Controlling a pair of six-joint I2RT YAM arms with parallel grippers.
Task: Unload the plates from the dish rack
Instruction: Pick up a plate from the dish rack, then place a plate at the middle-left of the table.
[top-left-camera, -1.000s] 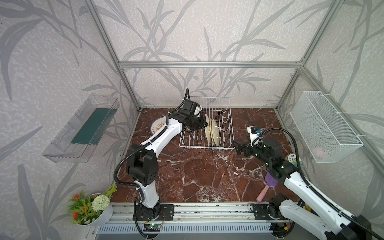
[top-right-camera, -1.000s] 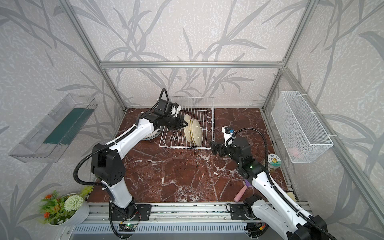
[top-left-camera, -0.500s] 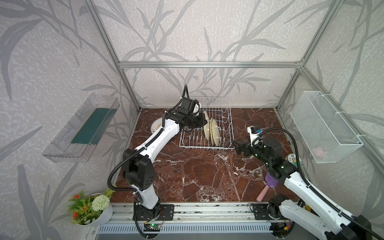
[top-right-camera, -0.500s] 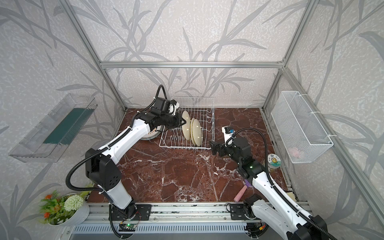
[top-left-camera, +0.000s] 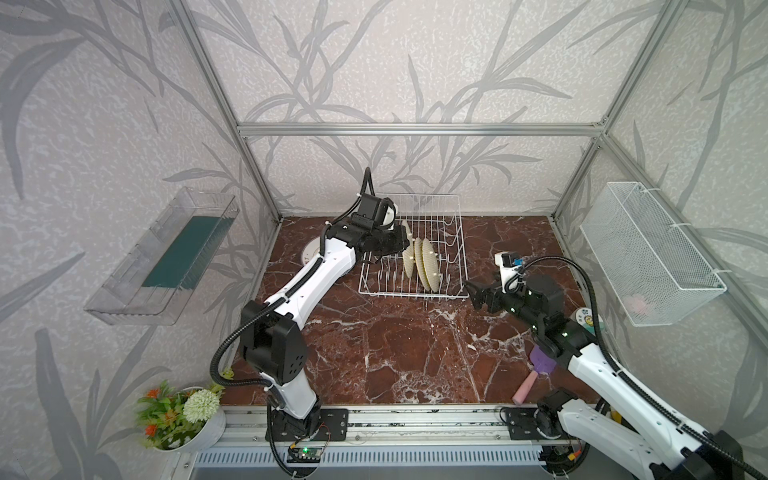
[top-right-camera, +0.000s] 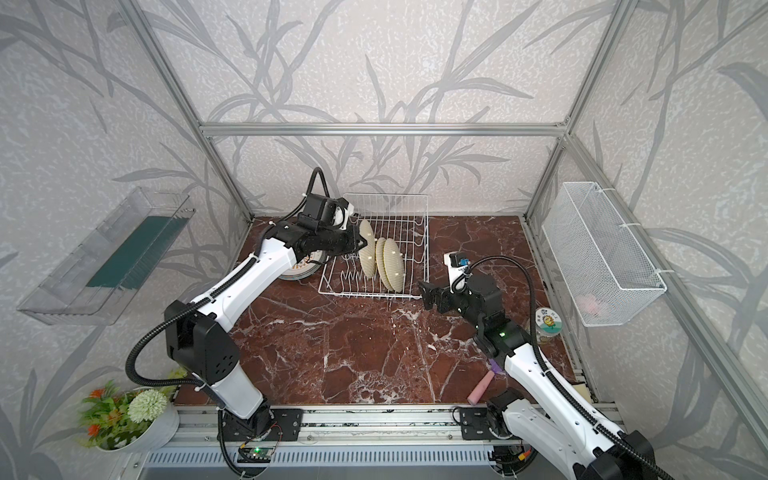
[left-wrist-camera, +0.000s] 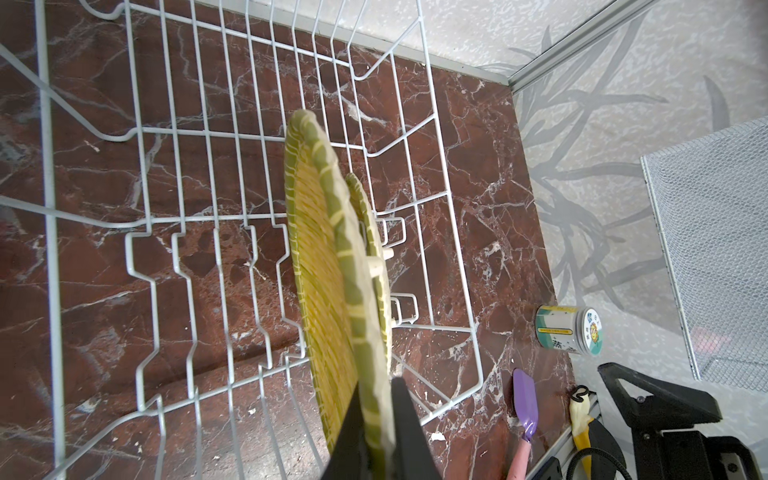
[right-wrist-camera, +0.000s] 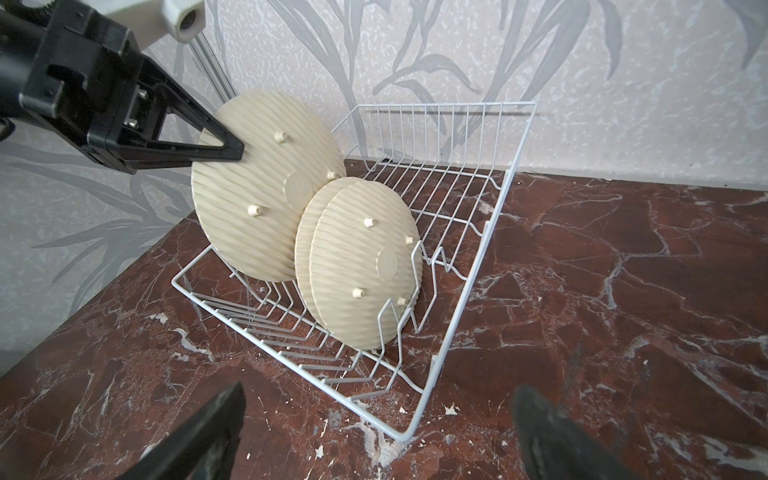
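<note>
The white wire dish rack (top-left-camera: 411, 294) (top-right-camera: 370, 294) (left-wrist-camera: 174, 133) (right-wrist-camera: 478, 257) stands at the back of the marble table. My left gripper (top-left-camera: 402, 243) (top-right-camera: 360, 245) (left-wrist-camera: 376, 415) is shut on the rim of the leftmost yellow woven plate (top-left-camera: 405, 232) (top-right-camera: 365, 235) (left-wrist-camera: 328, 249) (right-wrist-camera: 249, 199), which hangs raised and tilted over the rack. Two more yellow plates (top-left-camera: 428, 266) (top-right-camera: 392, 266) (right-wrist-camera: 365, 270) stand upright in the tines. A stack of white plates (top-left-camera: 309, 254) (top-right-camera: 301, 270) lies left of the rack, partly under the left arm. My right gripper (top-left-camera: 471, 291) (top-right-camera: 424, 293) (right-wrist-camera: 374, 436) hovers open at the rack's near right corner, holding nothing.
A small jar (top-left-camera: 586, 320) (left-wrist-camera: 567, 328) and a purple spatula with a pink handle (top-left-camera: 536, 374) (left-wrist-camera: 525, 407) lie near the right arm. A white mesh basket (top-left-camera: 648, 253) hangs on the right wall, a clear tray (top-left-camera: 166, 253) on the left. A flower pot (top-left-camera: 183, 415) sits front left.
The left gripper has lifted the leftmost yellow plate up out of its slot, apart from the other two. The right arm has not moved.
</note>
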